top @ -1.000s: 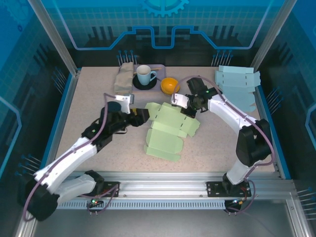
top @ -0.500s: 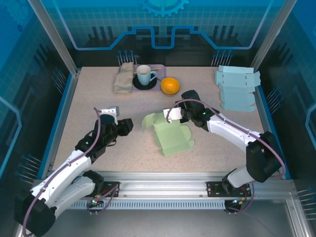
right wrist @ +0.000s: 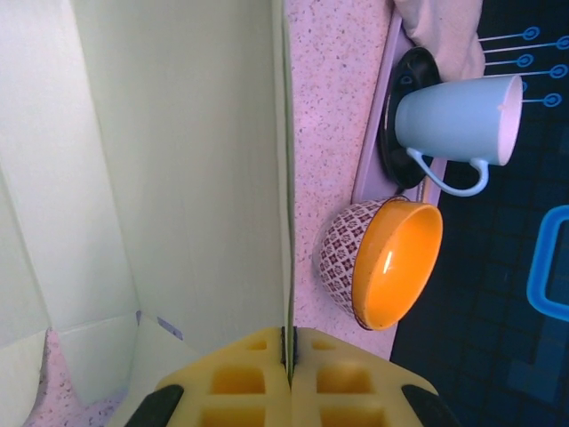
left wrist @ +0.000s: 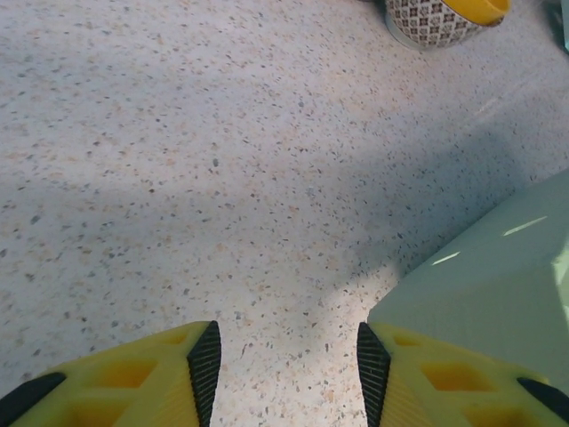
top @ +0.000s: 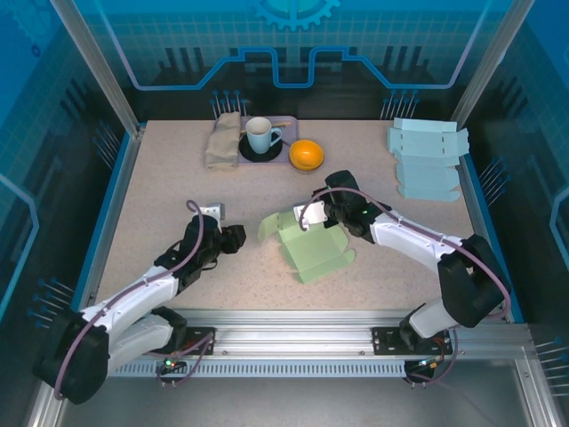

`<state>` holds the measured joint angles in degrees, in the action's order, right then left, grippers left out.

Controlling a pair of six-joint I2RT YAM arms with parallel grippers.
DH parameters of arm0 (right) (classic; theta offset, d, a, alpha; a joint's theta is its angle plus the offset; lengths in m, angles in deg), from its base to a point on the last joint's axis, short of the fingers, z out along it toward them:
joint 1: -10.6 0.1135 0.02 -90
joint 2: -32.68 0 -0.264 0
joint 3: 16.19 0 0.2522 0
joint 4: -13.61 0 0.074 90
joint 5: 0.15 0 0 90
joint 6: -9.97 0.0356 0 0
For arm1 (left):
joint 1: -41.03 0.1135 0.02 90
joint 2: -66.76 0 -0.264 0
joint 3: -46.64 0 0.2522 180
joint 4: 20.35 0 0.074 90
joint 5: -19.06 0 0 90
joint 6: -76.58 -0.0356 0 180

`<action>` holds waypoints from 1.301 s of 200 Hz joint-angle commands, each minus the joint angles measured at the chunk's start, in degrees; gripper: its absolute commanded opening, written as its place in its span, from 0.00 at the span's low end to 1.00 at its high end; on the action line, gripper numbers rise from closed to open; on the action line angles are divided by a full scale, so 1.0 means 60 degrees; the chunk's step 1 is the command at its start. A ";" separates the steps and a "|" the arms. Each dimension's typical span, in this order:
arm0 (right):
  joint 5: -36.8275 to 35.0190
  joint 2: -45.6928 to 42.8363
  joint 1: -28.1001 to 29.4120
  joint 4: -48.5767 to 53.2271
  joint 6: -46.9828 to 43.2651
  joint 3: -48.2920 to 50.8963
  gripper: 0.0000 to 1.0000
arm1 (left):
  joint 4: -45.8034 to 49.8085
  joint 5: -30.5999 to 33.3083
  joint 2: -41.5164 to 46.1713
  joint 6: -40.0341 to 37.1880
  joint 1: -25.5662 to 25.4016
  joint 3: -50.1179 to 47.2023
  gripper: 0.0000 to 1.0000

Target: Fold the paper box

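The light green paper box lies partly folded in the middle of the table, with one panel raised. My right gripper is shut on the upper edge of that standing panel, the thin sheet pinched between the yellow fingers. My left gripper rests low over the table just left of the box's left flap. It is open, with bare speckled table between its pads. In the left wrist view the box's pale side stands right beside the right-hand finger.
At the back are a folded beige cloth, a pale blue cup on a dark saucer, and an orange bowl close behind the right gripper. A stack of flat light blue box blanks lies at the back right.
The right gripper has turned while holding the box, and the spread sheet has folded up smaller. The left gripper drew back, then came low toward the box's left flap, jaws narrowing.
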<state>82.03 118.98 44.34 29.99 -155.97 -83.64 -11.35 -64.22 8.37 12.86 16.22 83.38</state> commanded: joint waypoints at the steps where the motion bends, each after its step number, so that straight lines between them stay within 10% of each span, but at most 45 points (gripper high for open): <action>1: 0.0250 0.0340 0.0065 0.0161 -0.0160 -0.0298 0.00 | -0.1238 -0.0870 -0.0436 -0.0820 -0.0285 -0.0129 0.49; 163: -0.0879 0.0323 0.0441 -0.5007 0.0586 0.1668 0.00 | -0.1536 -0.1096 -0.1879 -0.1758 -0.1087 0.0523 0.46; 260: -0.0635 0.0500 0.0632 -0.4987 0.0632 0.1913 0.00 | -0.1035 -0.0046 -0.2746 -0.2423 -0.1240 0.1324 0.46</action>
<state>76.79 121.34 47.00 0.74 -153.11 -72.93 -18.82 -67.72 -6.62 0.95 8.98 88.89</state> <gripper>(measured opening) 0.044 0.462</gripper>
